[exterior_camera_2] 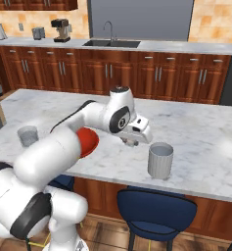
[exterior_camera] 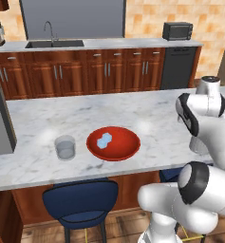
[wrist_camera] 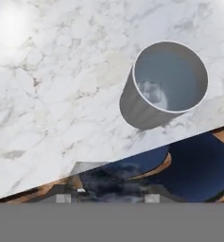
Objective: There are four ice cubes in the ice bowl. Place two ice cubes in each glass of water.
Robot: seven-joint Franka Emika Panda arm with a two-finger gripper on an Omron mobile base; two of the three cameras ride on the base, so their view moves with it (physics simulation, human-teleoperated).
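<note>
Stools: two blue stools stand under the near edge of the island; one [exterior_camera: 80,201] shows below the bowl in the left base view, another [exterior_camera_2: 156,208] below the ribbed glass in the right base view.
Gripper: the gripper [exterior_camera_2: 132,142] hangs low over the counter [exterior_camera: 47,118] just left of the ribbed glass in the right base view, near the front edge; its tips are too small and dark to read, so I cannot tell whether they are parted or holding anything.
Ribbed glass: the grey ribbed glass [exterior_camera_2: 160,160] stands upright near the front edge of the counter; in the hand view the ribbed glass [wrist_camera: 165,85] shows a pale patch inside, too blurred to name.
Bowl: the red bowl [exterior_camera: 126,144] sits on the counter between the two glasses; the arm hides most of it in the right base view.
Cubes: pale-blue ice cubes [exterior_camera: 104,140] lie clustered together in the bowl, left of its middle; their count is unclear.
Clear glass: the clear glass [exterior_camera: 65,147] stands upright just left of the bowl, apart from it.
Back wall: a sink [exterior_camera: 54,43] and a microwave [exterior_camera: 177,31] sit on the far counter.
</note>
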